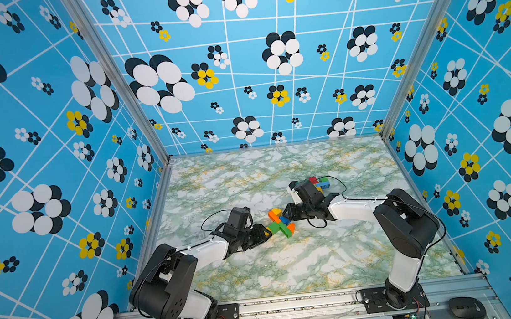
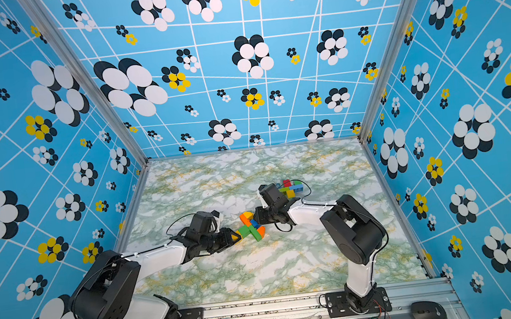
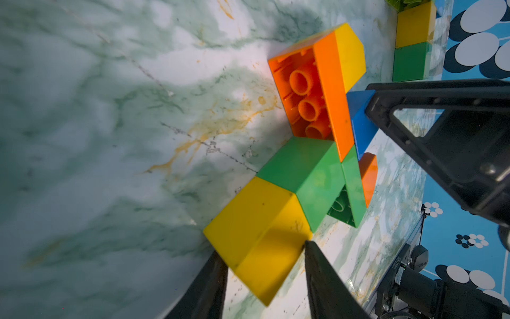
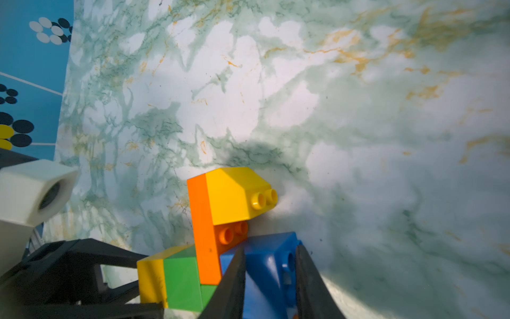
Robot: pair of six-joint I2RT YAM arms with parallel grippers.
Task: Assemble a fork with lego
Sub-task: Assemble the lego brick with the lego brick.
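Near the middle of the desk [image 1: 292, 261], between the two arms, a lego assembly [image 1: 280, 224] [image 2: 252, 227] of joined bricks is seen lying on its side, with its studs turned sideways rather than up. Its shape is roughly a cross. One line is formed by a yellow brick [image 3: 248, 221] and a green brick [image 3: 303, 171], and it runs from the left arm across towards the right arm. The other line is formed by an orange oblong brick [image 3: 331, 91], whose long axis is set across the first and points towards the back of the desk. Its far end is capped by a yellow sloped brick [image 4: 234, 193], and its hollow underside is turned to the left wrist camera. The yellow brick at the end of the row is pinched by the left gripper [image 3: 263, 250] [image 1: 267, 231]. A blue brick [image 4: 267, 262] beside the orange one is clamped by the right gripper [image 4: 271, 248] [image 1: 286, 214], whose jaws are drawn close together on it. A small pile of loose bricks [image 1: 321, 184] [image 2: 291, 187] is seen further back, behind the right arm's wrist.
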